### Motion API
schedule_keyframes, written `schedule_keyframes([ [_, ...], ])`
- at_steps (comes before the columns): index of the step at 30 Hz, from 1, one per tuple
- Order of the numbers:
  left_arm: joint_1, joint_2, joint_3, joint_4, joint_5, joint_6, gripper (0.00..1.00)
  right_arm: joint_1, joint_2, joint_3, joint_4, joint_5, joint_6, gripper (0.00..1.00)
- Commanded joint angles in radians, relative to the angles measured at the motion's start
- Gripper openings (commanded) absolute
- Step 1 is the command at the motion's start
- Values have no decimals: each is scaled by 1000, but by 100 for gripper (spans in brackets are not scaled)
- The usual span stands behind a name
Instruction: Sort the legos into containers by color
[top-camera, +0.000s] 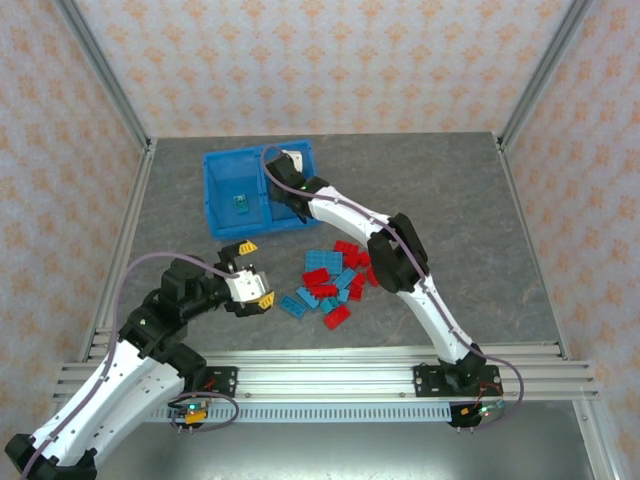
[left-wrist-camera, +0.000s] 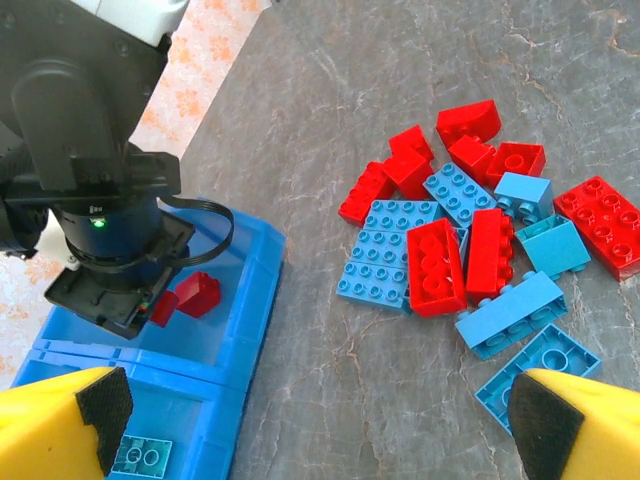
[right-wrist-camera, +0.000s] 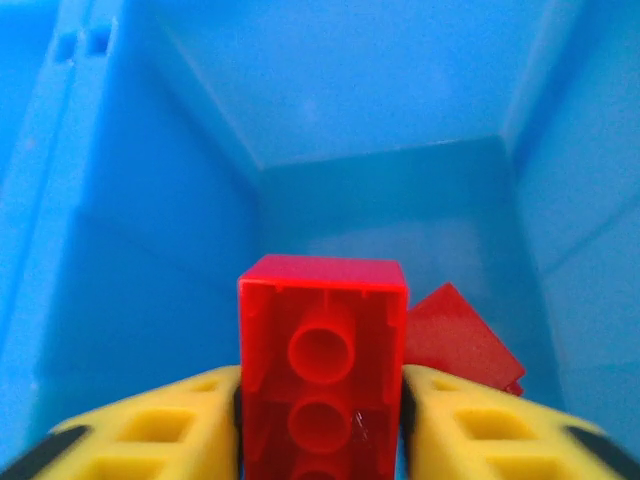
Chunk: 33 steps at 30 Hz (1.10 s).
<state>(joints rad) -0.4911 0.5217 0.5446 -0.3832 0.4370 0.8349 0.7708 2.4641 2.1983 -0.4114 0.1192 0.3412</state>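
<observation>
Sorting step: likely dropping off a red brick.
Left tool (top-camera: 258, 272): released wide, hovering near the pile.
Lego pile (top-camera: 330, 285): red and teal mixed on the table (top-camera: 450, 200).
Right tool (right-wrist-camera: 320, 425): inside the blue bin's (top-camera: 222, 225) right compartment, grasping a red brick (right-wrist-camera: 322, 340) beside another red one (right-wrist-camera: 455, 340).
Left compartment: one teal brick (top-camera: 241, 203).
Next: let go, then lift clear of the walls.

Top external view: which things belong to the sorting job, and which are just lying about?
Job:
blue bin
loose legos
red brick at the right gripper
teal brick in the bin

Not part of it:
frame rails
arm cables
</observation>
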Motion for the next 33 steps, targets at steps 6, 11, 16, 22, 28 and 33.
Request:
schedule_keyframes([
  [6, -5, 7, -30, 64, -18, -19, 100, -4, -128, 17, -35, -53, -2, 52],
  [11, -7, 51, -24, 51, -9, -35, 100, -5, -319, -143, 6, -90, -35, 54],
  [16, -10, 221, 134, -33, 140, -230, 99, -7, -579, -435, 75, -159, -154, 62],
  [22, -94, 473, 320, 38, -40, -676, 100, -77, -861, -723, -12, -267, -225, 72],
  [28, -150, 810, 487, -60, -170, -850, 97, -193, -1104, -911, -222, -384, -232, 92],
  [33, -153, 1019, 556, -80, -117, -884, 91, -205, -1220, -990, -365, -585, -283, 95],
])
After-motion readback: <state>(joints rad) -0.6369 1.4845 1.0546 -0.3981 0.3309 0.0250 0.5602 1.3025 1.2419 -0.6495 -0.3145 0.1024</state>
